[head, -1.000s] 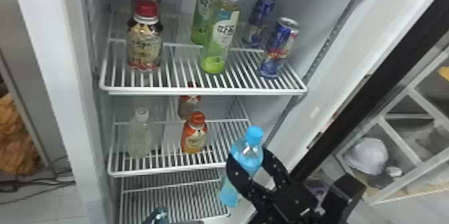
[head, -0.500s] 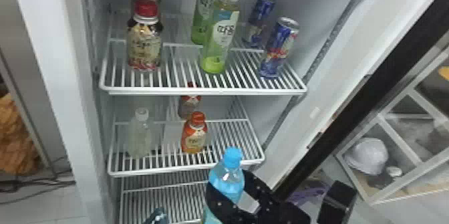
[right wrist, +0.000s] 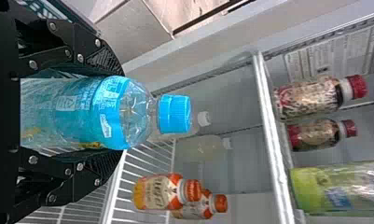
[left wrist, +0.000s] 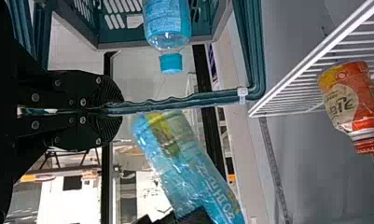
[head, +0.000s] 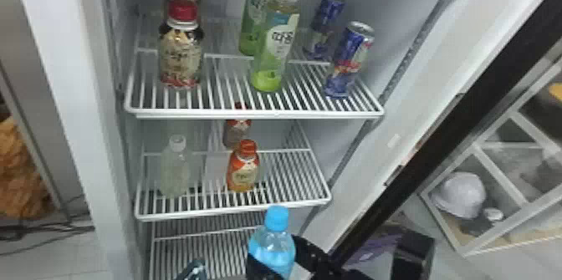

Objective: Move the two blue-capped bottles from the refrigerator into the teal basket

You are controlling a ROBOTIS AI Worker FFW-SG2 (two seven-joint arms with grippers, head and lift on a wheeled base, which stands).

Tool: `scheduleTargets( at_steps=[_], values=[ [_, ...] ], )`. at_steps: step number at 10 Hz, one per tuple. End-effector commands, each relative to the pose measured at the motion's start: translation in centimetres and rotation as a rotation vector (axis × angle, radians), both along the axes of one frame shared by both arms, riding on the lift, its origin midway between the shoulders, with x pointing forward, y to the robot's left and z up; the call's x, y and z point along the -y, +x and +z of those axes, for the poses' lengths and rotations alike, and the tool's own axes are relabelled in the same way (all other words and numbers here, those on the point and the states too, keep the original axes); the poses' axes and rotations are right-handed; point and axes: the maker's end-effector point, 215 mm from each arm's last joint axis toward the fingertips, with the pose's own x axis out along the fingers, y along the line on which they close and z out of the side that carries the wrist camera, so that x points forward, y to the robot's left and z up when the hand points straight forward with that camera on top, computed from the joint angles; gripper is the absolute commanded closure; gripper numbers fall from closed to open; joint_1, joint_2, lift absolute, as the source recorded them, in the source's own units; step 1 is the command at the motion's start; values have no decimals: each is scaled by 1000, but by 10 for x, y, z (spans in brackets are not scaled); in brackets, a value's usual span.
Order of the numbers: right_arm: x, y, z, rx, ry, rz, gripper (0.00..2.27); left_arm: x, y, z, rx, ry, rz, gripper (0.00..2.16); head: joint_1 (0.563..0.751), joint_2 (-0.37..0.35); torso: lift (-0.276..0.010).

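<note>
In the head view my right gripper [head: 277, 254] holds a blue-capped bottle [head: 272, 243], upright, low in front of the shelves. The right wrist view has this bottle [right wrist: 96, 112] between the fingers of my right gripper [right wrist: 117, 114], cap beyond them. My left gripper [left wrist: 112, 111] is closed around the handle [left wrist: 189, 100] of the teal basket [left wrist: 203, 39]. Another blue-capped bottle [left wrist: 168, 23] stands at the basket, its cap above the rim. The held bottle [left wrist: 189, 168] is tilted in the left wrist view, its base close by the handle.
Wire shelves [head: 251, 114] hold red-capped bottles [head: 180, 55], green bottles [head: 274, 45], cans [head: 349, 59], a pale bottle [head: 174, 170] and orange bottles [head: 243, 170]. The refrigerator's side wall [head: 71, 91] rises at left; its black-edged door [head: 443, 128] stands at right.
My right gripper has carried its bottle leftward and down in the head view, from beside the middle shelf to the bottom edge. The shelf items have stayed put.
</note>
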Motion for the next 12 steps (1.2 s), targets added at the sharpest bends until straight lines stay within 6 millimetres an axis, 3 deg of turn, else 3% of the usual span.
scheduleTargets(
  at_steps=[1, 8, 12],
  values=[
    [-5, -7, -9, -57, 9, 15, 599, 0, 1, -1, 0, 2, 3, 1108, 695, -350, -136],
    [-15, -39, -57, -284, 23, 64, 599, -4, 1, -4, -5, 11, 8, 1108, 695, -350, -136],
    [-12, -31, -77, -309, 79, 28, 599, -5, 1, -5, -6, 12, 11, 1108, 695, -350, -136]
  ],
)
